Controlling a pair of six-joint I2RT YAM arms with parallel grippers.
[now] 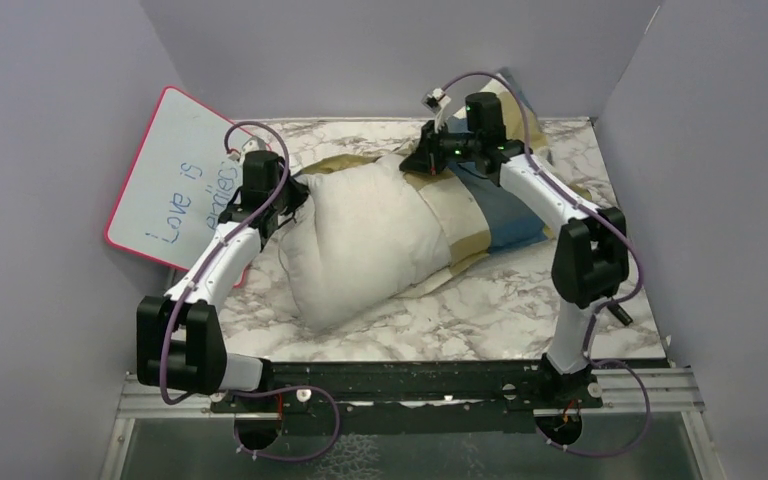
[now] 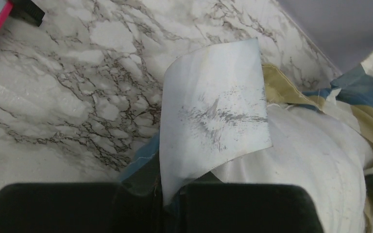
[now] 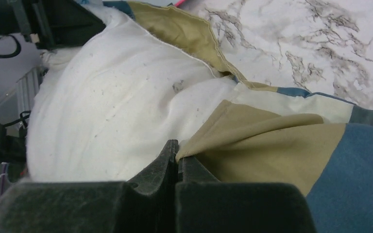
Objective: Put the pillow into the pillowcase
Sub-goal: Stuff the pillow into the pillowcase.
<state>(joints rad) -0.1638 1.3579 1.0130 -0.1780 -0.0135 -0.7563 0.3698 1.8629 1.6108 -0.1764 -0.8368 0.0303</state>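
Note:
The white pillow (image 1: 360,240) lies slantwise mid-table, its right end inside the blue, tan and cream checked pillowcase (image 1: 485,215). My left gripper (image 1: 282,205) is at the pillow's left corner. In the left wrist view it (image 2: 167,194) is shut on a pale, smudged tag flap (image 2: 213,121) beside the pillow's white fabric (image 2: 315,155). My right gripper (image 1: 428,160) is at the far side of the pillow. Its jaws (image 3: 177,153) are shut on the tan edge of the pillowcase (image 3: 257,141), right against the pillow (image 3: 111,111).
A pink-rimmed whiteboard (image 1: 175,180) with blue writing leans at the back left, close behind the left arm. Grey walls close in the marble table (image 1: 460,320) on three sides. A slack part of the pillowcase (image 1: 345,165) lies behind the pillow.

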